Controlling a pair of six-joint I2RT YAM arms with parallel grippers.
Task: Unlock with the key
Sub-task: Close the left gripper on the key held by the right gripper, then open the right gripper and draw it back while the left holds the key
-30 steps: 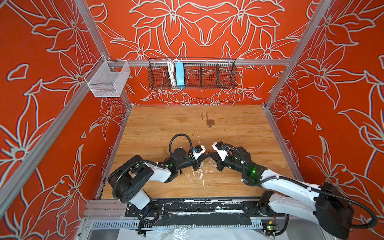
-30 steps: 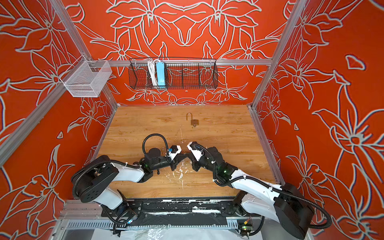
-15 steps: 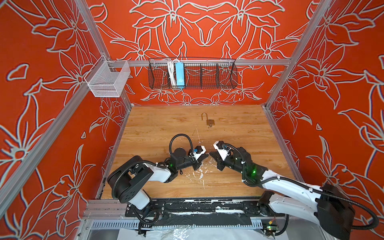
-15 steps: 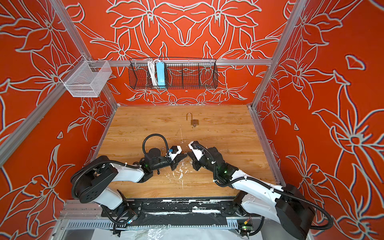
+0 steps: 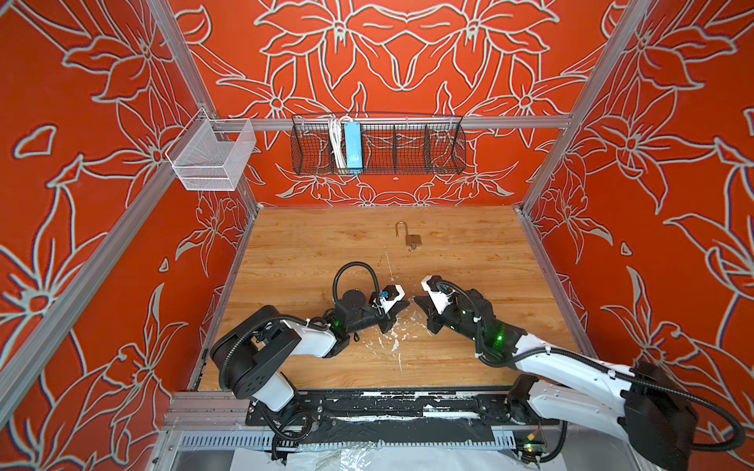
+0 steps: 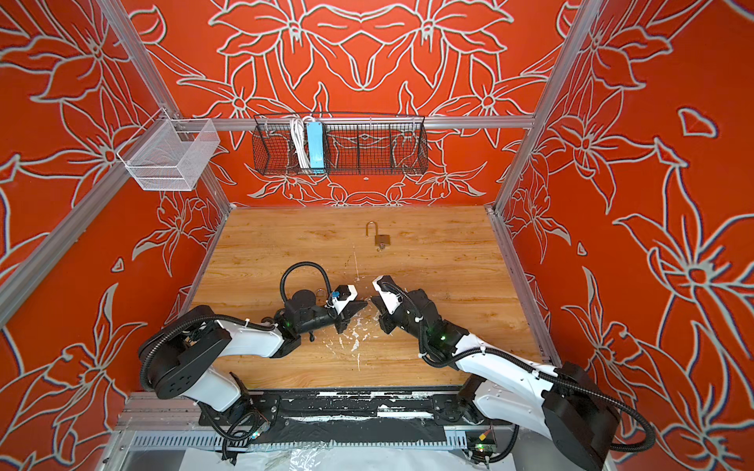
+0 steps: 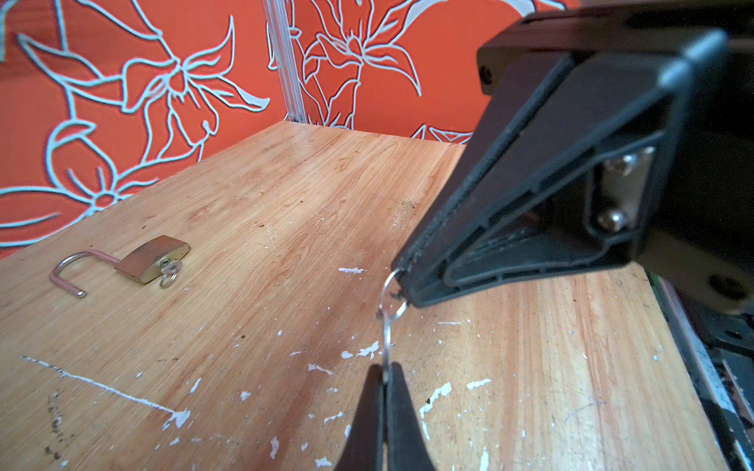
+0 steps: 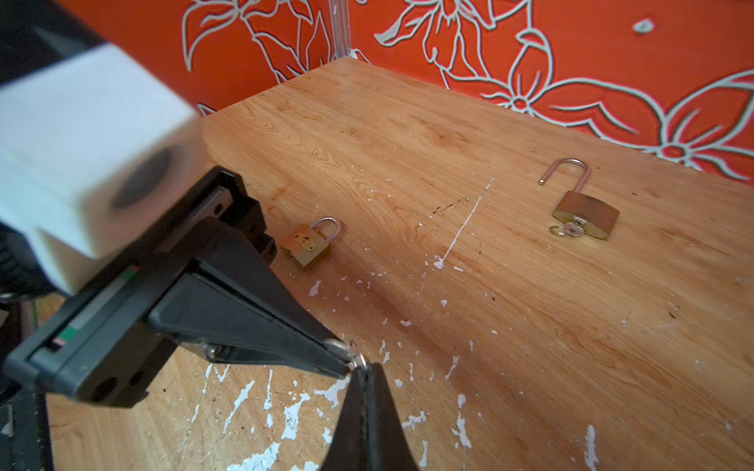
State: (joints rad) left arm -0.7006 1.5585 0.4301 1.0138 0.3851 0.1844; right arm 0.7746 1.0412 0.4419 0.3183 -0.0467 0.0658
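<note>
From my end the light wooden tabletop (image 5: 310,244) looks pretty beat up, with white chipped-paint flecks (image 5: 393,344) all over the near middle. Lying on it are an open brass padlock (image 5: 413,239) at far centre with a small silver key (image 8: 575,229) stuck in its bottom, and a smaller shut brass padlock (image 8: 308,244) nearer, left of centre.

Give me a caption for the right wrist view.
The left gripper and right gripper pinch a key ring; shut padlock nearby, open padlock with key beyond.
</note>
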